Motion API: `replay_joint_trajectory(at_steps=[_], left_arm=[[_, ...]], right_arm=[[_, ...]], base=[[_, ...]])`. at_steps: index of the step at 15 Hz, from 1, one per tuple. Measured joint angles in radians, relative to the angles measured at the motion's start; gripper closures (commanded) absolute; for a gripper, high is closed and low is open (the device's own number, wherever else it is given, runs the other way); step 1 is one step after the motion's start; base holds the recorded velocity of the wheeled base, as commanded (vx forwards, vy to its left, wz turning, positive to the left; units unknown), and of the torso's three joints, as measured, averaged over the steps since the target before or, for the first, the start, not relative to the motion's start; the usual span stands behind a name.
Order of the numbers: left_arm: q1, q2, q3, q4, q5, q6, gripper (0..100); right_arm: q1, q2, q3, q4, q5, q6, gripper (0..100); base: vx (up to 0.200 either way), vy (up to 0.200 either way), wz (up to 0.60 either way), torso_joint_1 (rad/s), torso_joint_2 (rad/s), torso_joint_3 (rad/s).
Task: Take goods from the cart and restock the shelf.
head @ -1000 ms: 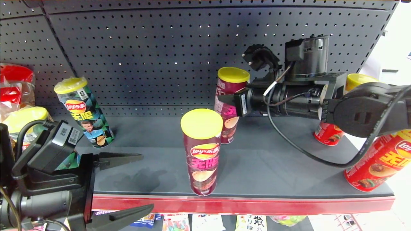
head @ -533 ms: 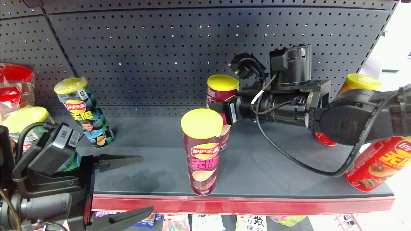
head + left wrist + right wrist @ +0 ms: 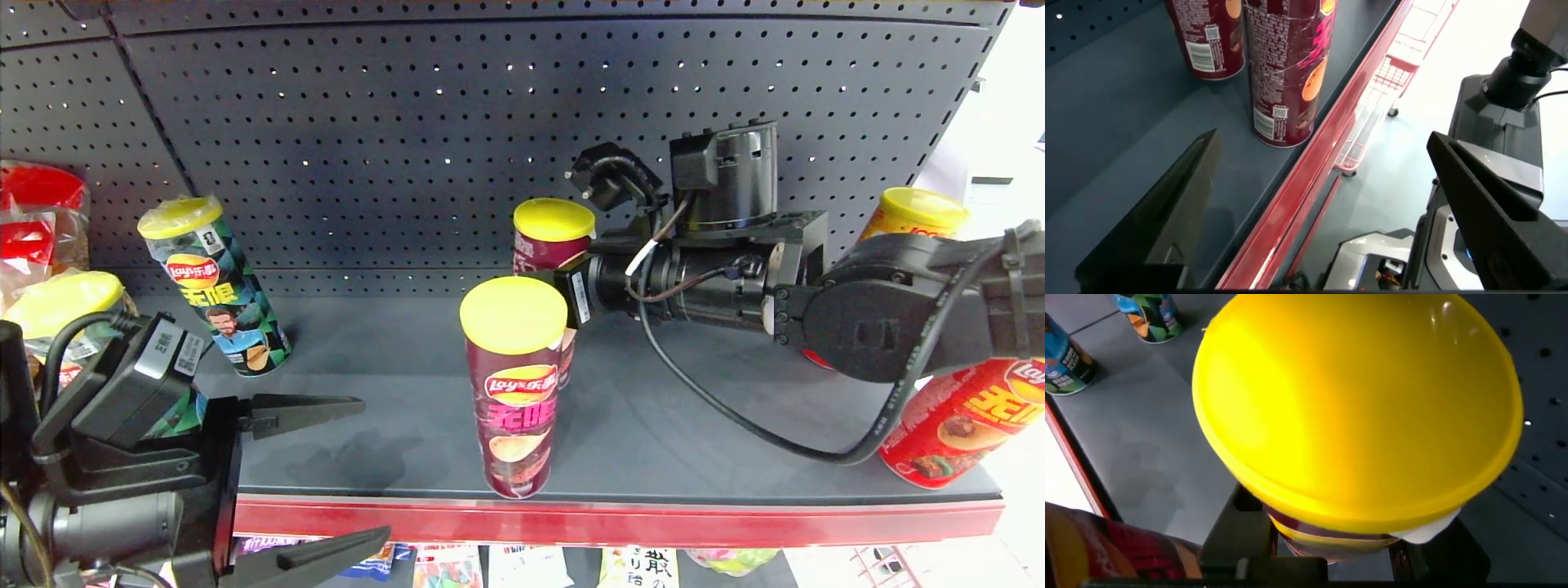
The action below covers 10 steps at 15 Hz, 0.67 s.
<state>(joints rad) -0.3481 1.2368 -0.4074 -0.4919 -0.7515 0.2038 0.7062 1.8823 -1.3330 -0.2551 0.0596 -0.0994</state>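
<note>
Jaws of the right gripper [image 3: 558,276] are closed on a maroon can [image 3: 553,237] (yellow-lidded), held upright at centre frame, just behind a second maroon can [image 3: 514,392] on the shelf [image 3: 653,425]. The left gripper [image 3: 375,468], lower left, is spread wide.

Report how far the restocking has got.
Done: one maroon can stands at the front edge of the shelf. In hand: the right gripper clamps a second maroon can just behind it, at or just above the shelf floor, not yet released. Left: letting go, then further goods; the left gripper is open and empty.
</note>
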Motion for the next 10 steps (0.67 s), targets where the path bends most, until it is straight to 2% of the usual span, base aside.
replay_joint_trajectory(at_steps=[3,4,10], left_arm=[[0.000,0.000,0.001,0.000,0.000,0.000,0],[0.000,0.000,0.002,0.000,0.000,0.000,0],[0.000,0.004,0.003,0.001,-0.001,-0.001,0]], right_arm=[[0.000,0.000,0.004,0.000,0.000,0.000,100],[0.000,0.000,0.005,0.000,0.000,0.001,0],[0.002,-0.007,0.014,-0.003,-0.010,0.006,0]], base=[[0.000,0.000,0.00,0.000,0.00,0.000],[0.000,0.000,0.00,0.000,0.00,0.000],[0.000,0.000,0.00,0.000,0.00,0.000]])
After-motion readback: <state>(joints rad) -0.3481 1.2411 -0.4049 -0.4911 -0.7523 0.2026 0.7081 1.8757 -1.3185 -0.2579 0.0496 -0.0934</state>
